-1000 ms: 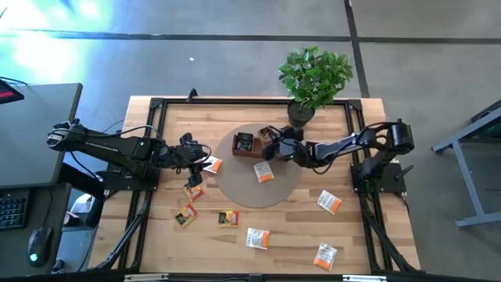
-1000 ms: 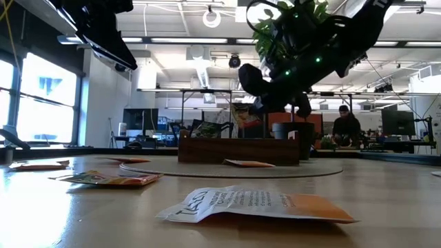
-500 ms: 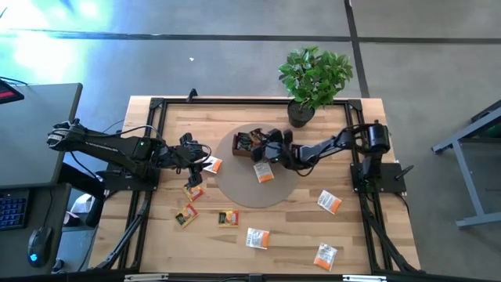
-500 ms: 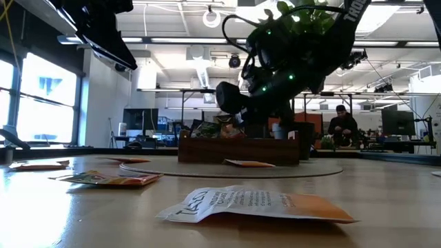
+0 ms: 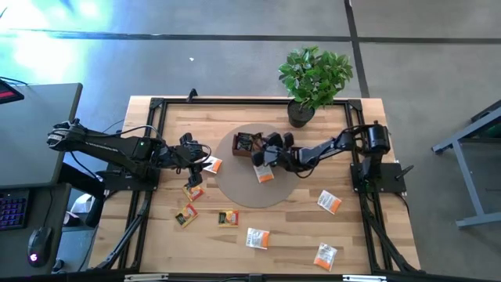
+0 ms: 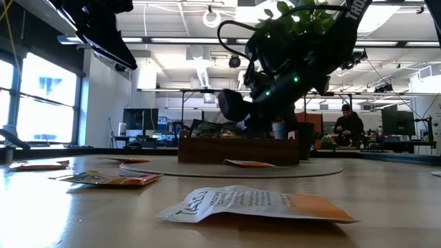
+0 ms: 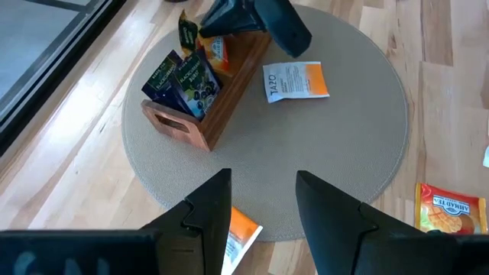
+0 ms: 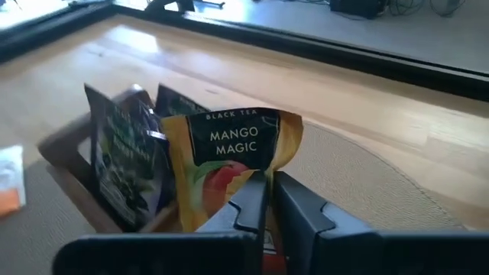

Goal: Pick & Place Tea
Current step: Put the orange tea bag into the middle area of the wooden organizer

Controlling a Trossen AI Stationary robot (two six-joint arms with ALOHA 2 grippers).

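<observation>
My right gripper (image 8: pixel 269 183) reaches over the brown wooden tray (image 5: pixel 245 144) on the round mat and is shut on a yellow tea sachet (image 8: pixel 229 153) marked Mango Magic. Dark tea sachets (image 8: pixel 122 164) stand upright in the tray beside it. A white-and-orange tea sachet (image 5: pixel 264 173) lies flat on the mat near the tray. My left gripper (image 7: pixel 263 198) hovers open above the mat's left edge, over another white-and-orange sachet (image 7: pixel 243 235), touching nothing. My right gripper has the yellow sachet's middle between its two fingers, which come from the table's right, slanting down. The sachet stands upright, its lower part down in the tray beside the dark sachets. Its bottom end is hidden by the fingers and the tray wall.
Several more tea sachets lie flat on the wooden table: left of the mat (image 5: pixel 193 190), near the front (image 5: pixel 257 238) and at the right (image 5: pixel 329 202). A potted plant (image 5: pixel 315 78) stands at the far edge behind the tray. Black frame rails border the table.
My right gripper has gone toward the table's left and down to the tray with the yellow sachet. The sachet, held above the tray before, now stands down in it beside the dark ones.
</observation>
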